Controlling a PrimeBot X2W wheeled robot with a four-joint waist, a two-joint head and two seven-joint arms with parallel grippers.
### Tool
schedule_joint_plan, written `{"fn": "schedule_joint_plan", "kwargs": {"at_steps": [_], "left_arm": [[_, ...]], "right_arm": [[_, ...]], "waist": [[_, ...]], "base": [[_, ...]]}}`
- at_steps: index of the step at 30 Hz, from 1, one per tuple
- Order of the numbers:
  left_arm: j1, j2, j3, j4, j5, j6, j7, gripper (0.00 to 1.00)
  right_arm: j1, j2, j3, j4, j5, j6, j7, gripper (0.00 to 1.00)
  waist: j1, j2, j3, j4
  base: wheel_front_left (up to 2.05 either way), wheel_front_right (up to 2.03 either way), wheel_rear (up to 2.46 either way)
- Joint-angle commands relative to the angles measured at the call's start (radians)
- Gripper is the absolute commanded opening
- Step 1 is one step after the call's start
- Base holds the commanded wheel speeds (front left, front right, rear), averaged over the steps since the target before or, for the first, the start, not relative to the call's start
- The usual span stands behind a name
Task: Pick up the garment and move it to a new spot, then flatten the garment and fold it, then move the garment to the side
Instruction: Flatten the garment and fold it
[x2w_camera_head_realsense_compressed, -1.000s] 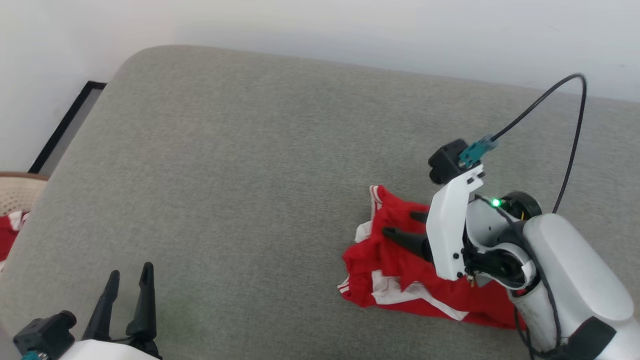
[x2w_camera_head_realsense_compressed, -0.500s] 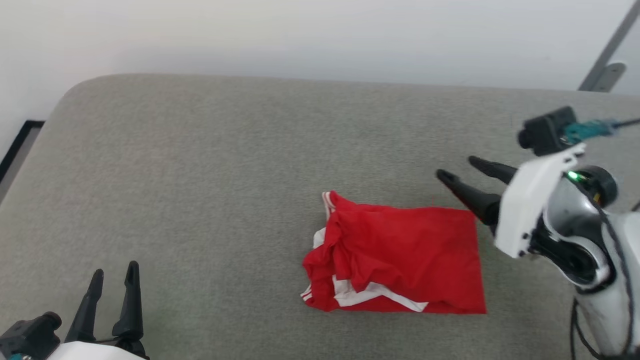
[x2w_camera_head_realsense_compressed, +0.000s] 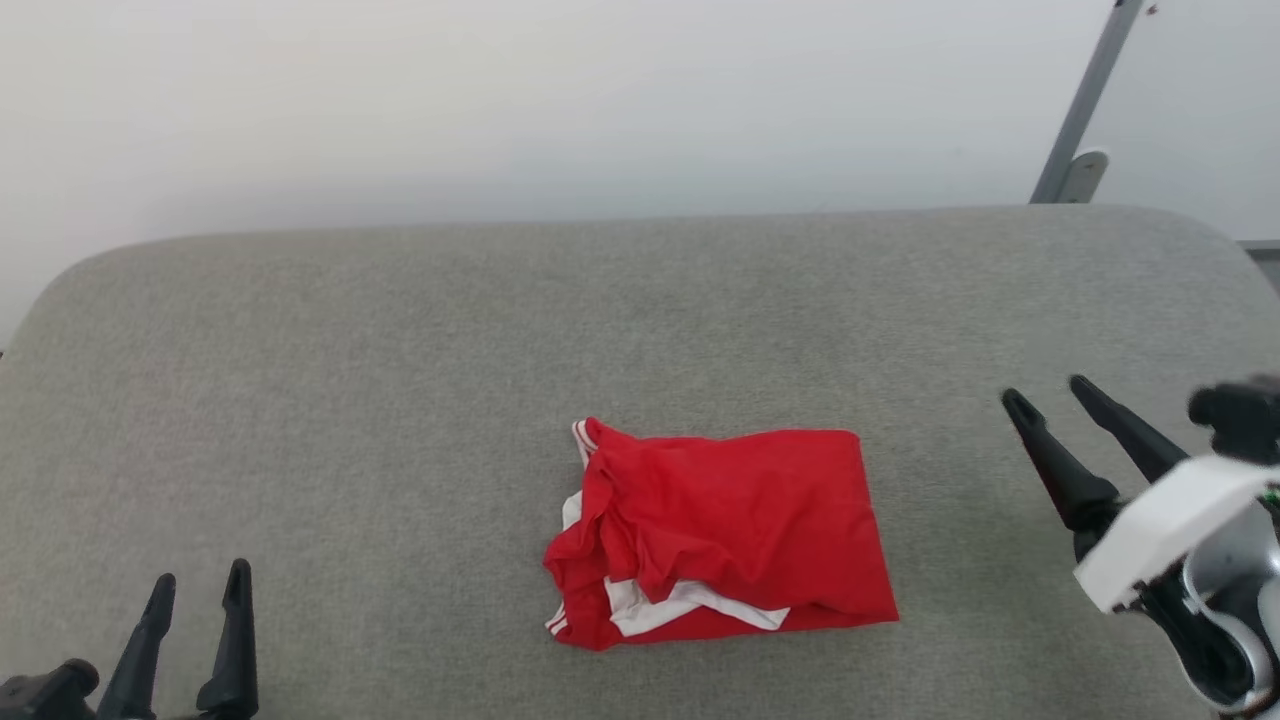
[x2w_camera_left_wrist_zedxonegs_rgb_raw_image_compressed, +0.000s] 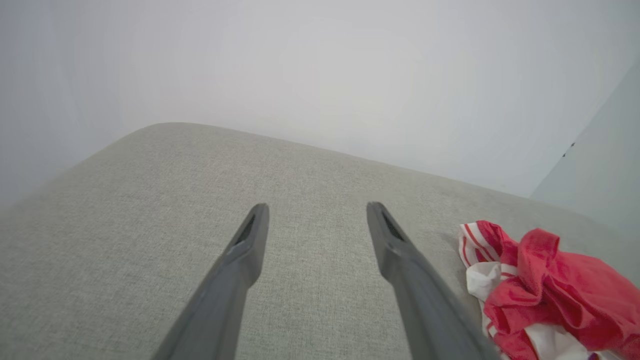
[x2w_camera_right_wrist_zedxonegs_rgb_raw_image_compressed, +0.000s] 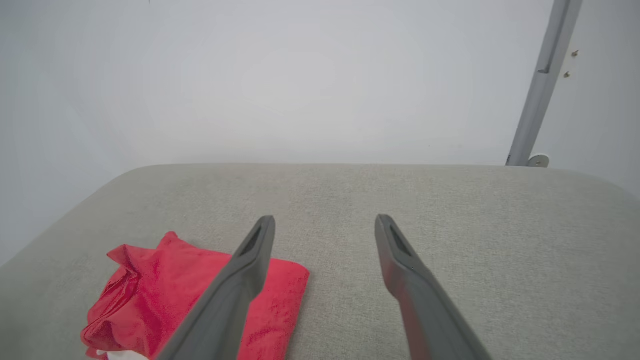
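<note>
The garment (x2w_camera_head_realsense_compressed: 720, 530) lies folded into a rough red rectangle on the grey cushion (x2w_camera_head_realsense_compressed: 400, 380), with white sleeve ends and striped trim bunched at its left edge. It also shows at the lower right of the left wrist view (x2w_camera_left_wrist_zedxonegs_rgb_raw_image_compressed: 540, 295) and at the lower left of the right wrist view (x2w_camera_right_wrist_zedxonegs_rgb_raw_image_compressed: 165, 300). My right gripper (x2w_camera_head_realsense_compressed: 1047, 393) is open, off to the garment's right and clear of it. My left gripper (x2w_camera_head_realsense_compressed: 200, 578) is open at the lower left, well away from the garment. Both hold nothing.
A pale wall rises behind the cushion. A grey metal post (x2w_camera_head_realsense_compressed: 1085, 100) with a bracket stands at the back right, also seen in the right wrist view (x2w_camera_right_wrist_zedxonegs_rgb_raw_image_compressed: 545, 85). Bare cushion surrounds the garment on all sides.
The right gripper has let go of the garment and drawn back to its right. The head camera has swung right, so the basket has left the view.
</note>
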Motion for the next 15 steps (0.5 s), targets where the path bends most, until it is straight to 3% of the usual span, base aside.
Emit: {"fn": "schedule_joint_plan", "kwargs": {"at_steps": [1,8,15], "left_arm": [[0.018,0.007,0.010,-0.003,0.016,0.002,-0.005,1.00],[0.045,0.000,0.033,0.002,0.043,-0.014,-0.006,1.00],[0.056,-0.012,0.051,0.014,0.078,-0.030,-0.006,1.00]], "right_arm": [[0.027,-0.005,-0.007,0.019,-0.002,-0.001,-0.067,1.00],[0.098,-0.025,0.007,0.107,-0.019,-0.001,-0.267,1.00],[0.145,-0.042,0.035,0.171,-0.017,-0.001,-0.392,1.00]], "waist": [[0.0000,-0.0001,-0.017,-0.018],[0.0000,-0.0001,-0.042,-0.034],[0.0000,-0.0001,-0.061,-0.034]], "base": [[0.00,0.00,0.00],[0.00,0.00,0.00],[0.00,0.00,0.00]]}}
